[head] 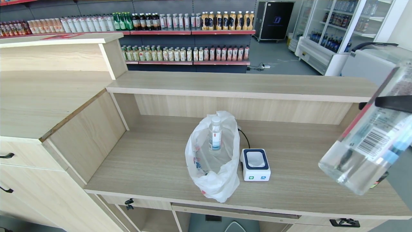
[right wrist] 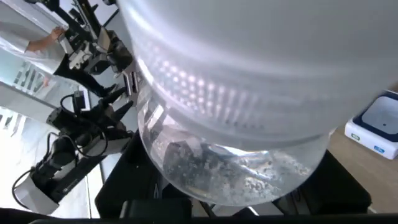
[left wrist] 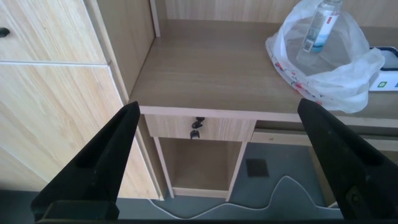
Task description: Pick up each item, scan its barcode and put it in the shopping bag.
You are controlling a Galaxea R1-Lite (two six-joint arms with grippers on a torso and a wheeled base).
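A large clear water bottle (head: pixel 363 151) hangs tilted in the air at the right, above the counter's right end, its barcode label facing the head camera. My right gripper (head: pixel 381 141) is shut on it, with one black finger (head: pixel 392 103) across its upper side. In the right wrist view the bottle's cap (right wrist: pixel 236 124) looms close. A white shopping bag (head: pixel 212 167) stands open mid-counter with a small water bottle (head: pixel 215 133) upright inside. The white barcode scanner (head: pixel 255 164) sits just right of the bag. My left gripper (left wrist: pixel 219 109) is open, low in front of the counter's left end.
The wooden counter (head: pixel 154 161) has a raised back ledge (head: pixel 241 85) and a tall side panel (head: pixel 87 135) on the left. A black cable (head: pixel 245 137) runs behind the scanner. Drink shelves and coolers stand in the room beyond.
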